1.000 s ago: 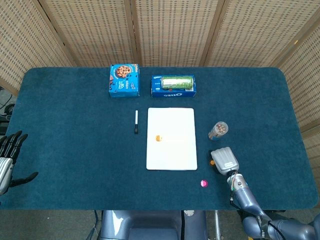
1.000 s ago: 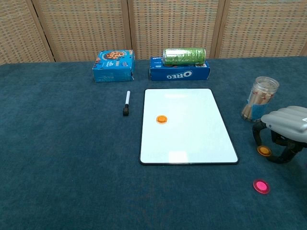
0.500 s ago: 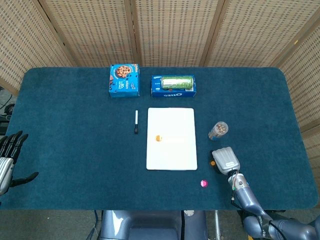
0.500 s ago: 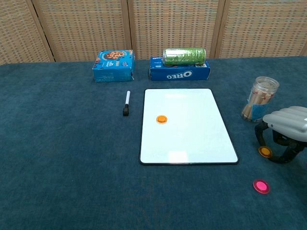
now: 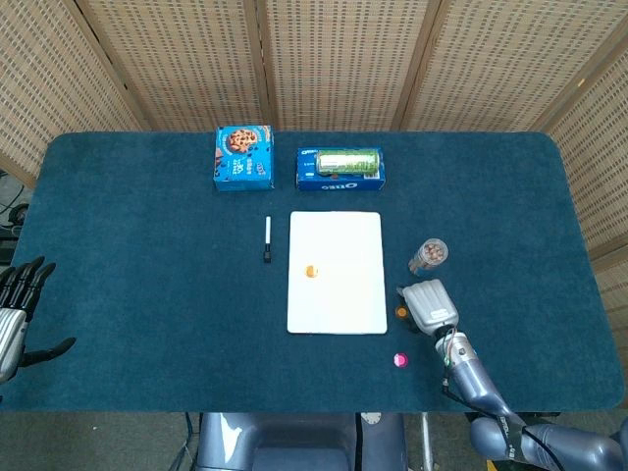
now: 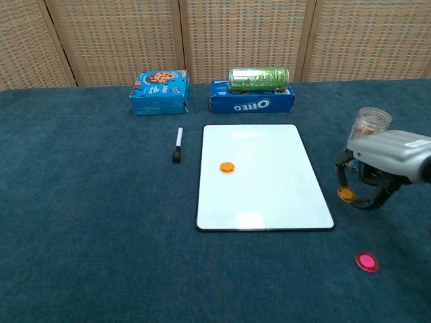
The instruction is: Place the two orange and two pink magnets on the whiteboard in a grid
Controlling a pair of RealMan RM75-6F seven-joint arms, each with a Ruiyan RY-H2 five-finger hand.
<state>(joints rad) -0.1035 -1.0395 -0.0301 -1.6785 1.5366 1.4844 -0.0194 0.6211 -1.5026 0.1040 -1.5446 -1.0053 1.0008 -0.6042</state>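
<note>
The whiteboard (image 5: 343,294) (image 6: 269,195) lies flat mid-table with one orange magnet (image 5: 311,271) (image 6: 227,167) on its left half. My right hand (image 5: 430,304) (image 6: 380,158) hovers just off the board's right edge and pinches a second orange magnet (image 5: 401,312) (image 6: 346,194) between its dark fingertips, above the cloth. A pink magnet (image 5: 399,360) (image 6: 367,261) lies on the cloth near the front edge, below that hand. I see only one pink magnet. My left hand (image 5: 15,314) hangs above the table's far left edge, fingers spread and holding nothing.
A black-capped marker (image 5: 267,238) (image 6: 178,145) lies left of the board. Behind the board stand a blue cookie box (image 5: 242,156) (image 6: 159,91) and an Oreo box (image 5: 339,180) (image 6: 250,103) with a green can (image 5: 345,160) (image 6: 258,78) on top. A clear jar (image 5: 429,255) (image 6: 369,124) stands just behind my right hand.
My right hand has lifted and moved left towards the whiteboard, carrying the orange magnet with it. The left hand, pink magnet and board are unchanged.
</note>
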